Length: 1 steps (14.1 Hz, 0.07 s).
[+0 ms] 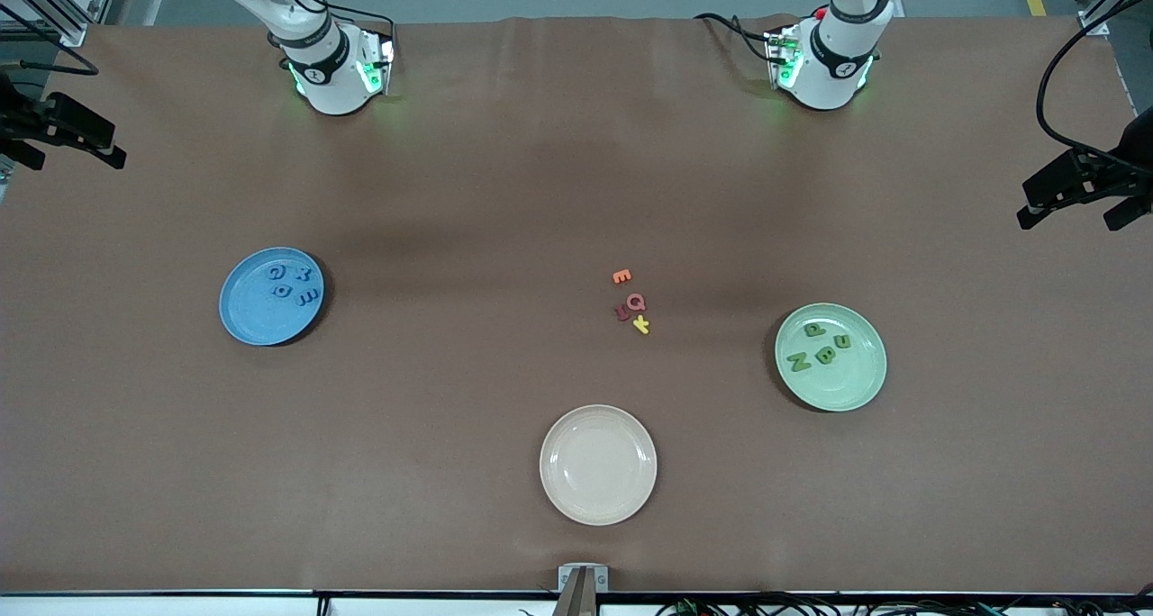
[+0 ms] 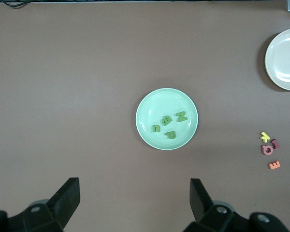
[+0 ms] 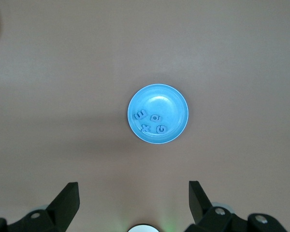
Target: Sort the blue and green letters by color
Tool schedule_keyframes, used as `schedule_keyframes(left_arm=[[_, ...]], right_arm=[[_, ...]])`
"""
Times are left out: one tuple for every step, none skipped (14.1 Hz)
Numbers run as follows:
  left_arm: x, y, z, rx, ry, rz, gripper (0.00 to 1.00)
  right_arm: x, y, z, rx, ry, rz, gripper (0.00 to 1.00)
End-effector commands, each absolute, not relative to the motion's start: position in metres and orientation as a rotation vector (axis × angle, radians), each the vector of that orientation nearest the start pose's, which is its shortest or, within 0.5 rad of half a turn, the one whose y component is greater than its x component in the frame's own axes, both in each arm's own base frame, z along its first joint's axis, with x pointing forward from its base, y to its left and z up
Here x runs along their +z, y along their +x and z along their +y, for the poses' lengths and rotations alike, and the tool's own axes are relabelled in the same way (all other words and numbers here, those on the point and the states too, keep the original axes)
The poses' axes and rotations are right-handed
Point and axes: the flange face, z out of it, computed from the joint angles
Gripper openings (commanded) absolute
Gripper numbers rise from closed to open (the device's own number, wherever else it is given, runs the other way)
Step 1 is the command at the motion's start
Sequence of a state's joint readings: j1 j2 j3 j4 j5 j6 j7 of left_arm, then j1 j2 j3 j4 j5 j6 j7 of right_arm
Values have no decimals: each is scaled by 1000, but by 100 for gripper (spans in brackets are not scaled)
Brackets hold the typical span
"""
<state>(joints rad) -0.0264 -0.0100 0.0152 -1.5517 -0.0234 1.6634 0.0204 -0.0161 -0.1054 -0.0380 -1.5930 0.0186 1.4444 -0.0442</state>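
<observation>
Brown surface (image 1: 504, 193): we see 4 blue letters (image 1: 293, 283) on the blue plate (image 1: 248, 314), 4 green letters (image 1: 821, 346) on the green plate (image 1: 851, 391); left pincer (image 2: 135, 203) and right pincer (image 3: 134, 203) spread, high over their plates.

We see a table (image 1: 504, 193) covered with a plain brown cloth. Three plates rest directly on it. The blue plate (image 1: 257, 314) sits toward the right arm's end. The green plate (image 1: 851, 386) sits toward the left arm's end. The white plate (image 1: 598, 465) lies between them and nearer to the front camera than both. Four loose letters lie on the cloth in a tight cluster, between the white plate and the arms' bases: an orange letter (image 1: 621, 276) farthest from the camera, then a pink letter (image 1: 637, 302) touching a red letter (image 1: 622, 311), then a yellow letter (image 1: 641, 325) nearest. Both arm bases stand on the table.
</observation>
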Motion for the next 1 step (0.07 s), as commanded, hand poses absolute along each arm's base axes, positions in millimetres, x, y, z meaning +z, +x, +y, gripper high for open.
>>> schedule_keyframes(left_arm=[[650, 560, -8, -184, -3152, 65, 100]], right_arm=[[662, 498, -27, 75, -3088, 39, 100]])
